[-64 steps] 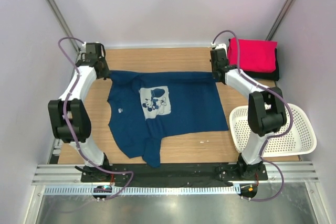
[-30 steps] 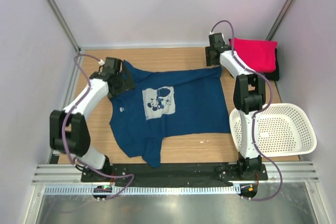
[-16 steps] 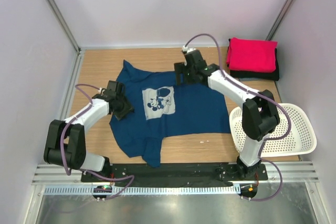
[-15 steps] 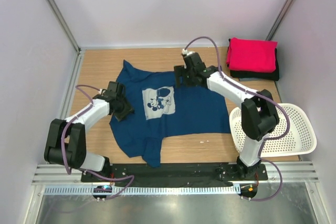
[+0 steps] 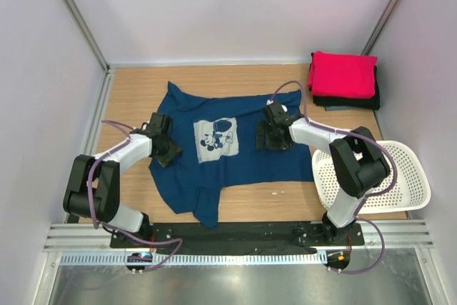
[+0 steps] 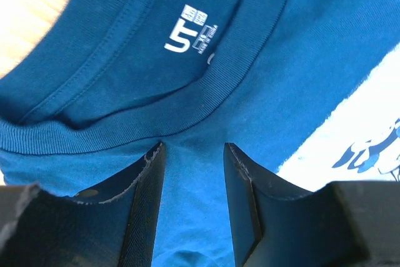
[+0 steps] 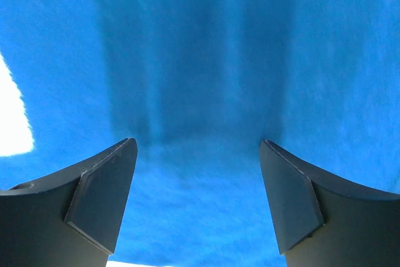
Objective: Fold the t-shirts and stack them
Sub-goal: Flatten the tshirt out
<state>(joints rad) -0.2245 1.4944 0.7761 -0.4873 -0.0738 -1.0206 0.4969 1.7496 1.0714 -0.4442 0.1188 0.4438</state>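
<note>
1. Left claw (image 6: 192,154) sat on the navy t-shirt (image 5: 243,155) just below the collar (image 6: 125,130); jaws stood partway in, with a narrow strip of cloth between them; could not tell whether that cloth was pinched or only straddled.
2. Right claw (image 7: 199,145) was released, jaws wide apart, low over plain navy cloth just to the right of the chest print (image 5: 216,137); nothing was held.
3. Navy t-shirt lay print-up and spread on the counter (image 5: 136,87); its long axis ran left to right, collar toward the left arm, hem toward the right arm and the basket (image 5: 400,176); the near sleeve (image 5: 203,208) was rumpled.
4. Judgement: the left arm was nearer the collar end and the right arm nearer the hem; the two claws lay roughly along the shirt's length, so any fold would likely be taken across that axis.
5. Pink-red t-shirt (image 5: 343,75) rested folded on the black t-shirt (image 5: 350,101) at the far right corner, well apart from both claws.
</note>
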